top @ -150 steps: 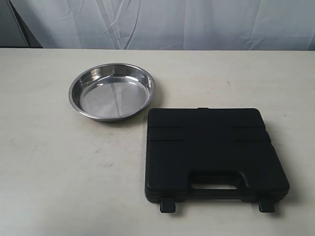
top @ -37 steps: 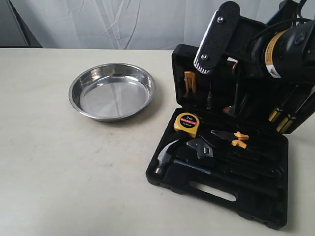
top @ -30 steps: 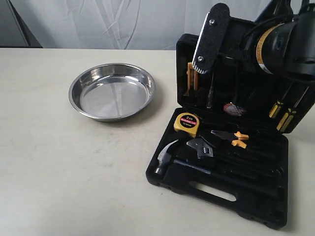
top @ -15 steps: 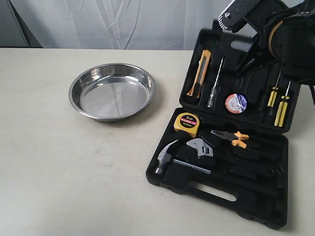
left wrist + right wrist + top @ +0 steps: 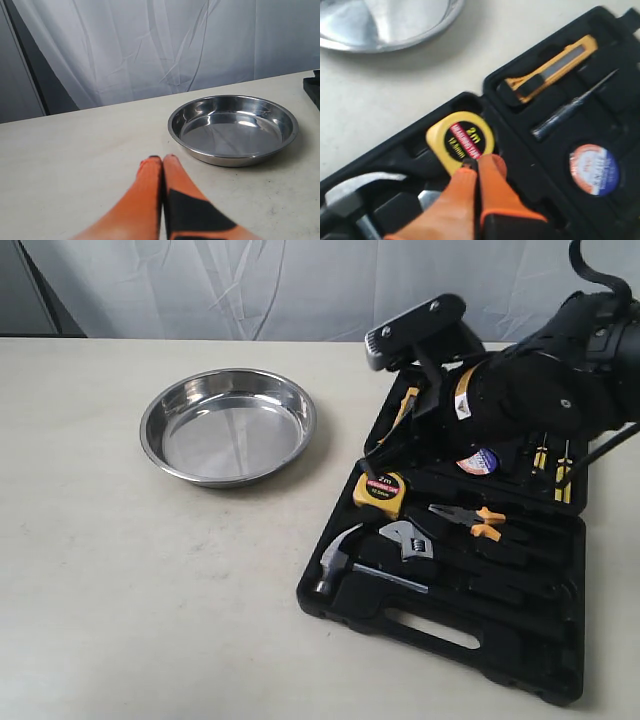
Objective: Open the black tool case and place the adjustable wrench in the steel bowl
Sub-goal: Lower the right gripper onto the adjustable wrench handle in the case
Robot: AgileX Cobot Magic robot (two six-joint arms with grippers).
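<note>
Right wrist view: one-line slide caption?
Shut right tool at the yellow tape measure inside the open black tool case.

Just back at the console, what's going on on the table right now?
The black tool case lies open with its lid back. The right end effector, shut and holding nothing, is down over the yellow tape measure near the hinge. The adjustable wrench sits in its recess beside the hammer, not yet picked up. The left end effector, shut, is held nearly level well above the table, short of the steel bowl.
</note>
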